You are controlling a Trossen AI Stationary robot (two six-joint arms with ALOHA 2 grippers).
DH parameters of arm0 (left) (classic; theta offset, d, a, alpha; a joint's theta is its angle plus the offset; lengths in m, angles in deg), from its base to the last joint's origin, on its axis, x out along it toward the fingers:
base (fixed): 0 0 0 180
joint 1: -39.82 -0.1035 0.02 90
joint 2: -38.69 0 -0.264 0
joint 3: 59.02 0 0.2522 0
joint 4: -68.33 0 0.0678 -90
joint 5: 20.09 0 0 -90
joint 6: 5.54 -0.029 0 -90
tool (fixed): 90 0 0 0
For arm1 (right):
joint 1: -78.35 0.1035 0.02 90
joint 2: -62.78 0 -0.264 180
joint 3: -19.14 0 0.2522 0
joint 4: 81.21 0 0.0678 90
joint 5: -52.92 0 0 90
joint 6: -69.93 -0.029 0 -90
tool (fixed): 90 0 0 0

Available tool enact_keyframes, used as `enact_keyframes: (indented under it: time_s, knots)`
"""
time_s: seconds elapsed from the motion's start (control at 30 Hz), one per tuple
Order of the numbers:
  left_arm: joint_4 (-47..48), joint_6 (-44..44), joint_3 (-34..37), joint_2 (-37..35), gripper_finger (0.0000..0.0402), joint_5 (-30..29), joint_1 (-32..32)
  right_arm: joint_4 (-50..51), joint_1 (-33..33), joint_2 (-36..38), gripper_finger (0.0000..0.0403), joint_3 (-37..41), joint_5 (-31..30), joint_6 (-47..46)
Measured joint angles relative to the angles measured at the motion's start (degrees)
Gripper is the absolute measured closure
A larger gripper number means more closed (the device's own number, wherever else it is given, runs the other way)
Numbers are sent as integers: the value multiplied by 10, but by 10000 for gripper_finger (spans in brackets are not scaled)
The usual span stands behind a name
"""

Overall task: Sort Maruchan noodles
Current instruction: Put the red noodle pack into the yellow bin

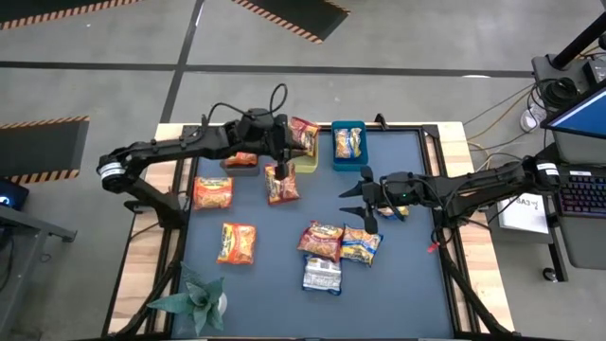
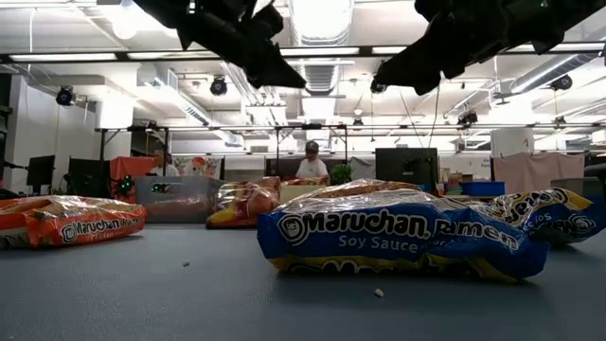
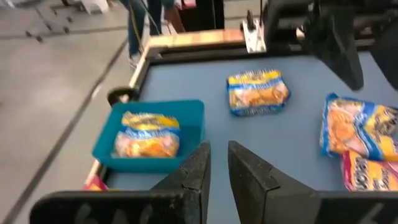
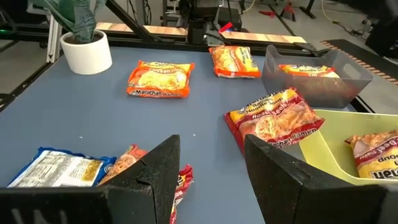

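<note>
Ten Maruchan noodles packets can be counted from above. Seven lie loose on the desk (image 1: 398, 189): an orange packet (image 1: 213, 192) at 9 o'clock, a second orange packet (image 1: 237, 242) at 7 o'clock, a red packet (image 1: 281, 185) just left of centre, a blue-and-yellow packet under the right end effector, and a cluster at 5 o'clock made of another red packet (image 1: 321, 241), a blue-and-yellow packet (image 1: 360, 245) touching it, and a silvery-white packet (image 1: 322, 276) just below them. Three more sit in the three bins at 12 o'clock: one orange packet in the grey bin (image 1: 240, 159), one red packet in the yellow bin (image 1: 305, 138), and one blue-and-yellow packet in the blue bin (image 1: 347, 144).

The left end effector (image 1: 280, 171) is over the loose red packet near centre; in its wrist view its fingers (image 3: 196, 171) stand nearly together with a thin gap, grasping nothing. The right end effector (image 1: 362, 199) hovers at 3 o'clock, above the cluster, fingers (image 4: 152, 171) partly open and released.

One green plant in a white pot (image 1: 197, 299) stands at the 7 o'clock corner. In the low view a person (image 2: 311, 163) is in the room behind.
</note>
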Motion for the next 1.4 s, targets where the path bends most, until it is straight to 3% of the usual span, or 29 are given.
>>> enact_keyframes:
  time_s: [0.17, 0.27, 0.4, 0.53, 0.67, 0.77, 0.9, 1.1, 1.23, 1.4]
  knots:
    - [47, 13, 6, 2, 363, 0, 11, -3, 0, -3, 234, 0, -13, -2]
    - [130, 54, 6, 2, 363, 0, 20, -6, -1, -7, 234, 1, -14, -13]
    - [254, 130, 17, 2, 363, -5, 54, -18, -6, -13, 234, 2, -16, -40]
    - [270, 244, 63, 3, 363, -6, 101, -32, -13, -29, 234, 2, -34, -54]
    - [246, 352, 110, 2, 362, -64, 134, -70, -25, -56, 234, 2, -34, -68]
    - [212, 386, 151, -5, 355, -78, 141, -122, -41, -88, 237, 2, -33, -120]
    - [115, 377, 211, -27, 337, -97, 140, -170, -65, -144, 251, 2, -23, -186]
    - [41, 338, 255, -46, 325, -200, 139, -174, -97, -224, 271, -44, -9, -257]
    - [29, 331, 268, -44, 329, -249, 139, -134, -114, -270, 263, -98, 22, -314]
    - [-3, 326, 294, -44, 340, -256, 139, -14, -128, -319, 215, -173, 22, -337]
